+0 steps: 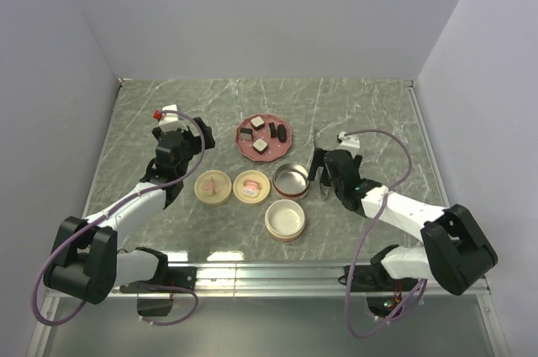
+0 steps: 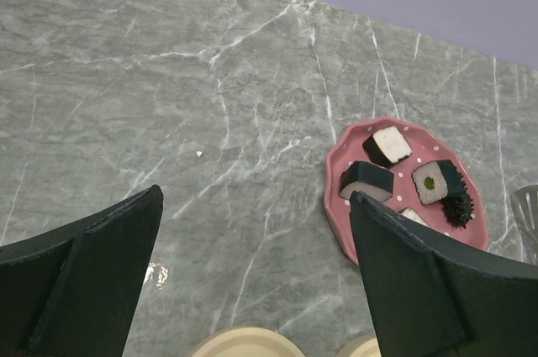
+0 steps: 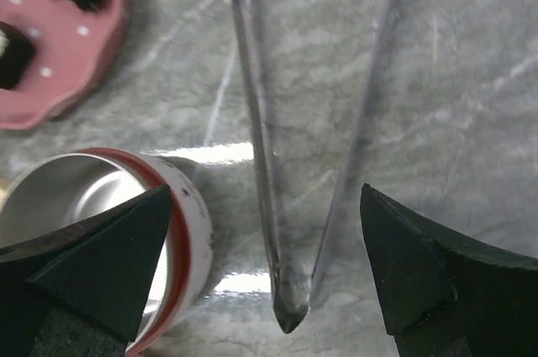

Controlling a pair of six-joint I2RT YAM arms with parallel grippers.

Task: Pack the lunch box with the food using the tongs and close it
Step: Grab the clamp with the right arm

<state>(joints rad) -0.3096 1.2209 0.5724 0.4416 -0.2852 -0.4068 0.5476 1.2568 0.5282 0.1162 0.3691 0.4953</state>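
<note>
**Fig. Right wrist view, tongs not yet picked up.** My right gripper (image 3: 267,206) hangs low over the tongs (image 3: 262,164), jaws spread wide and holding nothing. The tongs lie flat on the marble table (image 3: 471,80). Their joined end sits between my two fingers, and their two arms run away toward the top of the view.

My left gripper (image 2: 256,231) is likewise spread and empty, near the pink plate (image 2: 331,202). That plate carries the food (image 2: 368,179): five pieces, none yet packed. The lunch box (image 3: 192,214) stands open just beside one of my right fingers (its second tin (image 1: 285,219) and two cream lids (image 1: 213,186) sit close by in the top view).

**Hazards, as I judge them:**
- Thin metal lying flat on slick stone gives the fingers little to catch, so a closing pinch may skate the tongs away.
- The same pinch may press both arms together, leaving no gap for the food.
- A grip this close to the joined end would leave the long arms free to swing.
- The finger nearest the tin may shove it on the way down.

**Writing:** none legible. I see a small label on one cream lid, but no brand or label on tins or plate (white dots only).
</note>
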